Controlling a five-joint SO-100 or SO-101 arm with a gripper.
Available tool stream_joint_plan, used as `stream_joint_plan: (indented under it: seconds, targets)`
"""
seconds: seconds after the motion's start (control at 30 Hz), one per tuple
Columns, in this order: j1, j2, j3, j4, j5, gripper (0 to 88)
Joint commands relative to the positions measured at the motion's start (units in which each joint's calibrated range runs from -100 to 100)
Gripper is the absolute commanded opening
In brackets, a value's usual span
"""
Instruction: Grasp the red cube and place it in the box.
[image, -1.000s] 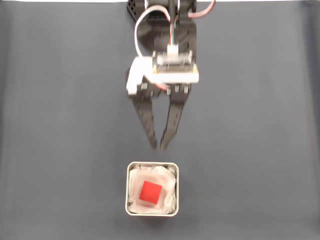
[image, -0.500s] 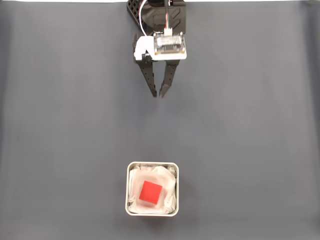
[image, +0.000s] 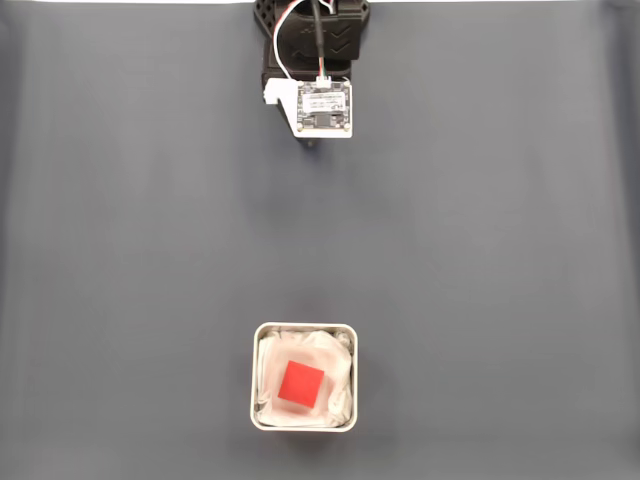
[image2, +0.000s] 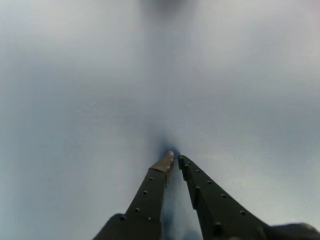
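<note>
Honestly, little risk: my claw is nearly closed and empty, red cube in the box well away.

Worktop: smooth, matt dark-grey sheet, cloth-like. Box: pale, dull-sheened metal rim with a crumpled white paper lining. Red cube: matt, even faces. Gripper: matt black plastic jaws dotted with small holes; the arm's white board looks smooth.
</note>
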Motion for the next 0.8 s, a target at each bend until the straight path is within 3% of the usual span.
stream_joint_plan:
  seconds: [0.0,0.77]
  targets:
    - [-0.18,-0.09,0.45,1.84,-0.68,0.0]
    - [-1.38,-0.09,0.45,1.84,-0.78,0.2]
